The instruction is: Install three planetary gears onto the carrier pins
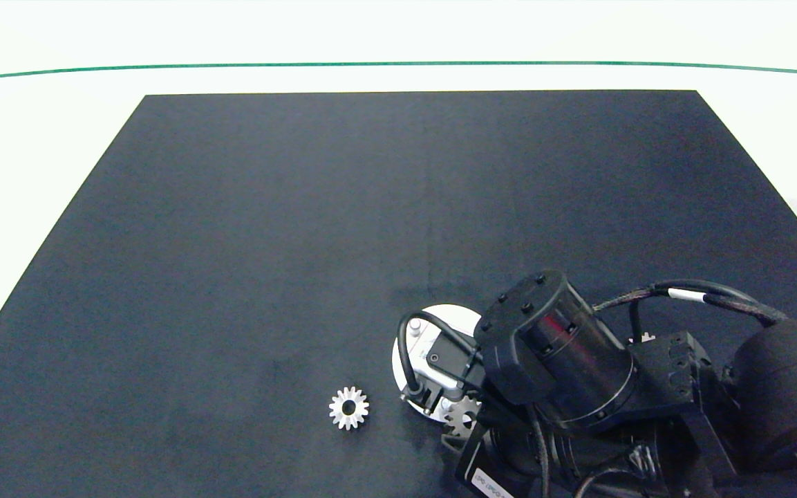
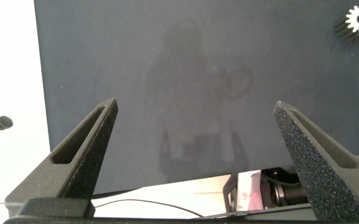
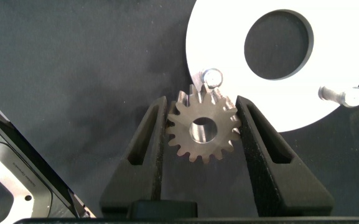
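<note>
Right end effector is gripping a planetary gear across its teeth, just short of a carrier pin near the tabletop's front edge; stiff, slick metal, likely slip-prone; left end effector is hanging open

Almost nothing here can be read. A white label sits on the dark housing of the right arm at the lower edge of the head view, and it carries small dark print, but the characters are too small to make out. The wrist views show no lettering, numbers or signs.
</note>
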You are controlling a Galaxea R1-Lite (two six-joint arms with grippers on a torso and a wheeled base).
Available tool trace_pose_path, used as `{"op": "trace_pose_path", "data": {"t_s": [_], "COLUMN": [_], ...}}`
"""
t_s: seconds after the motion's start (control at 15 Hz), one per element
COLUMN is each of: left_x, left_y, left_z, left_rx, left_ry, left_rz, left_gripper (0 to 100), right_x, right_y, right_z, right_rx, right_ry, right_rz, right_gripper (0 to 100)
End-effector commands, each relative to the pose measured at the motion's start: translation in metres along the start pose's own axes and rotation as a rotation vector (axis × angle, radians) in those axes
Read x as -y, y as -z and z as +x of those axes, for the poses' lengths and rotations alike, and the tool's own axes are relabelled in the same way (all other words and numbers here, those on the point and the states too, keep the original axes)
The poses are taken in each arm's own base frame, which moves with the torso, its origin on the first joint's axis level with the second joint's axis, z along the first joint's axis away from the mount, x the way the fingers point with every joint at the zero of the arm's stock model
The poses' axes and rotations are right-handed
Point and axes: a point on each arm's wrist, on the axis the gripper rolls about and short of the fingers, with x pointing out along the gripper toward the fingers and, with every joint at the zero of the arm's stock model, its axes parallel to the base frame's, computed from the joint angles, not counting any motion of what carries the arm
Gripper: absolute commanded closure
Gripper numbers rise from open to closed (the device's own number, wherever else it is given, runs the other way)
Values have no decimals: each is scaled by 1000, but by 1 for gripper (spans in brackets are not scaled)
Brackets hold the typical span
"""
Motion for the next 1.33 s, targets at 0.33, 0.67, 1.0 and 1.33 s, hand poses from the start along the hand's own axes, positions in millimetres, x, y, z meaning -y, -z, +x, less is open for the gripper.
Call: {"op": "trace_pose_path", "data": {"t_s": [0.33, 0.67, 1.0, 1.33], "left_x": [-1, -1, -2, -2], "left_y": [-3, -4, -5, -7], "left_z": [-2, -3, -5, -6], "left_rx": [12, 18, 28, 37], "left_ry": [-3, -4, 1, 1], "left_rz": [0, -1, 0, -1], "left_gripper": [0, 0, 0, 0], "right_x": [3, 3, 3, 4], "right_y": [-7, -13, -15, -14], "right_z": [5, 10, 14, 15], "right_rx": [7, 12, 7, -5], "right_ry": [8, 12, 11, 60], "right_rz": [7, 11, 11, 13], "right_gripper": [90, 90, 90, 90]}}
